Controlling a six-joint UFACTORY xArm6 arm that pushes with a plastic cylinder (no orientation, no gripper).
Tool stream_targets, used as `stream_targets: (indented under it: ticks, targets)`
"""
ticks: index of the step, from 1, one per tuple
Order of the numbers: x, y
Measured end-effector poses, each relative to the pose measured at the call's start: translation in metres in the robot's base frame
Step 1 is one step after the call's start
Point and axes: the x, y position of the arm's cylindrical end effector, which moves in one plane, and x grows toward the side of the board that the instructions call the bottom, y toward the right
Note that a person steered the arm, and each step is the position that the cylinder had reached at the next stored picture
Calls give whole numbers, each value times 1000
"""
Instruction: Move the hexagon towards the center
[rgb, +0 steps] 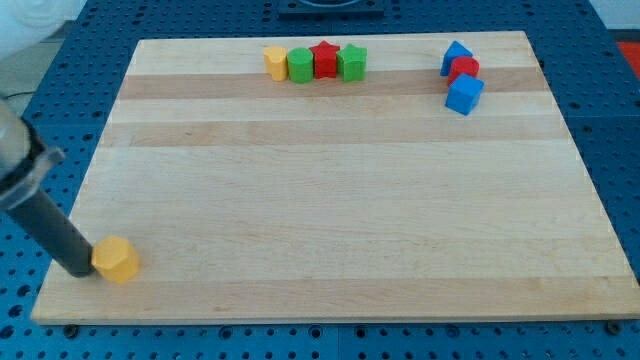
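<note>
A yellow hexagon block (117, 260) lies near the bottom left corner of the wooden board (330, 190). My dark rod comes in from the view's left edge, and my tip (80, 268) sits right against the hexagon's left side, touching it.
At the view's top, a row holds a yellow block (275, 62), a green block (300, 66), a red star (325, 58) and a green star (352, 62). At the top right, a blue triangular block (456, 57), a red block (464, 69) and a blue cube (464, 94) cluster together.
</note>
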Motion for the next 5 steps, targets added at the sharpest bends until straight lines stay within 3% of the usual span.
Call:
stream_targets:
  ticks: [1, 2, 5]
  targets:
    - [20, 29]
    - [-30, 61]
    - [-97, 142]
